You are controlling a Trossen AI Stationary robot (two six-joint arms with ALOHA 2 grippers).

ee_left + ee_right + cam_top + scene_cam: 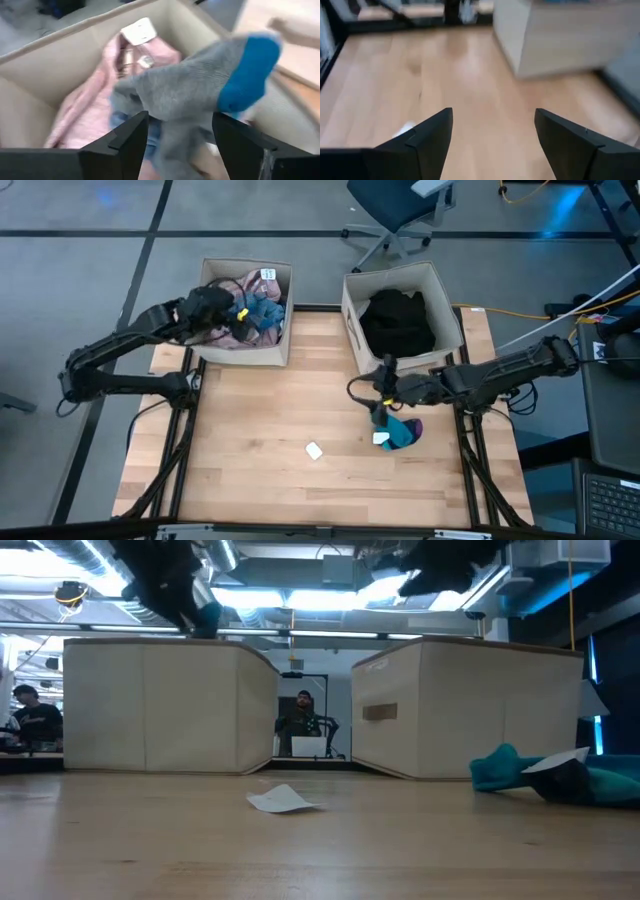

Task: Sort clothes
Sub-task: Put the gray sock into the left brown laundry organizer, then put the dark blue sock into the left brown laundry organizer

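Note:
My left gripper (238, 310) (180, 117) hangs open over the left beige bin (250, 358). A grey sock with a blue toe (200, 85) is just in front of its fingers, above a pink garment (100, 100) and blue pieces lying in the bin. My right gripper (383, 390) (494, 112) stands open above the table by the right bin's near corner, with nothing between its fingers. A small heap of teal and purple clothes (400, 432) (560, 775) lies on the table just near of it. The right bin (352, 320) holds black clothes (398, 320). My left gripper has its fingers part open, and the grey sock's lower part (175, 140) shows in the gap between them. I cannot tell whether either finger touches it. The sock is over the bin's inside, above the pink garment.
A small white paper tag (314, 450) (283, 801) lies on the wood near the table's middle. The two bins stand side by side along the far edge with a gap between them. Bare wood stretches across the near half of the table.

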